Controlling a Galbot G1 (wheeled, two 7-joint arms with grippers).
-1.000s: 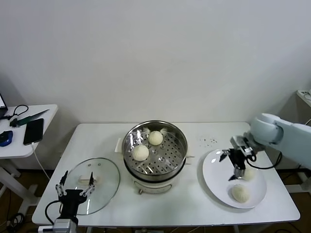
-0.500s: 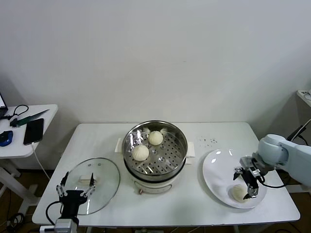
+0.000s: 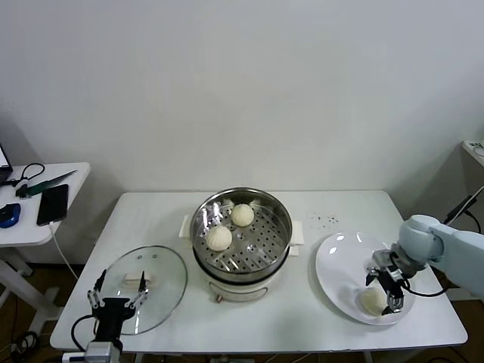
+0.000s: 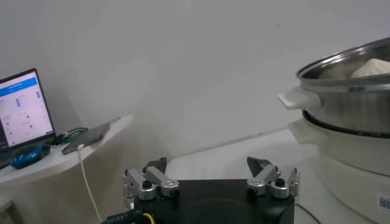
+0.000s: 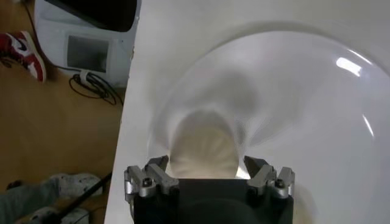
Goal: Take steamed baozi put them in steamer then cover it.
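The steamed baozi (image 3: 220,238) are cream-white, two lying on the shiny silver perforated tray of the steamer (image 3: 240,233), whose base and side handles are white, and another between the black-and-silver fingers of the right hand (image 3: 382,289) on the plain white plate (image 3: 336,268). The cover (image 3: 143,287), just ahead of the black left hand (image 3: 116,296), is clear glass with a silver metal rim and a white handle. The table (image 3: 302,321) is white, with a small patch of dark specks (image 3: 327,221) beyond the right hand.
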